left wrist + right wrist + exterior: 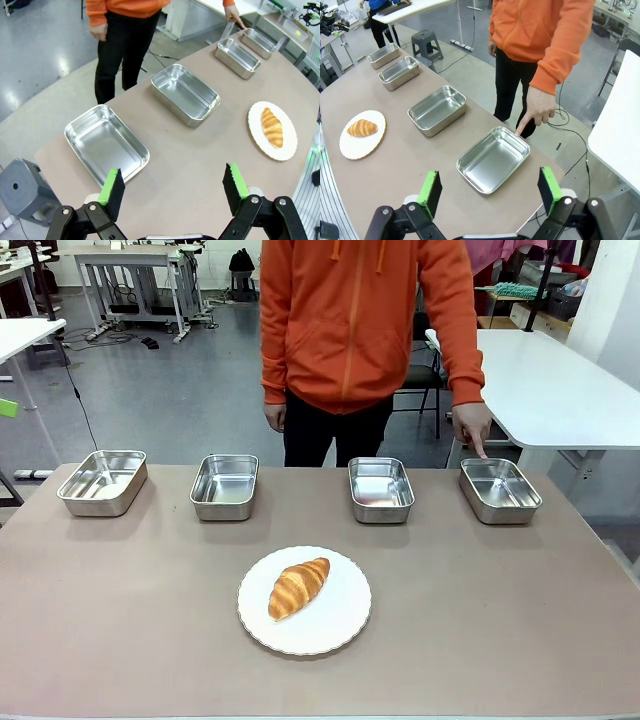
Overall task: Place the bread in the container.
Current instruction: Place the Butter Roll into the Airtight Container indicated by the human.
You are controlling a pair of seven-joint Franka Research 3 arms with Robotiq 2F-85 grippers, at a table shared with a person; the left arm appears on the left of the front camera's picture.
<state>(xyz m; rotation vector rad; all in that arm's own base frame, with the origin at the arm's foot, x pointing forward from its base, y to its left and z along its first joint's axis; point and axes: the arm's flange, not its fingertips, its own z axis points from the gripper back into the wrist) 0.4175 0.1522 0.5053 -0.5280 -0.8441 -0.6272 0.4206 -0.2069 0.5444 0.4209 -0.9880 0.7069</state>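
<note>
The bread [298,587], a golden-brown croissant, lies on a round white plate [340,625] at the table's front middle; it also appears as the bread [272,127] and the bread [362,128] in the wrist views. Several shiny steel pans stand in a row at the far side. A person's finger [479,450] touches the rim of the rightmost container [499,489], seen again as the container [493,158]. My left gripper [172,187] hangs open above the table near the leftmost pan [106,143]. My right gripper [490,191] is open short of the pointed-at pan.
The other pans [102,481], [225,485], [380,488] stand unevenly spaced along the far edge. A person in an orange hoodie [365,320] stands behind the table. A white table [560,390] is at the far right. A grey stool [22,187] stands off the table's left end.
</note>
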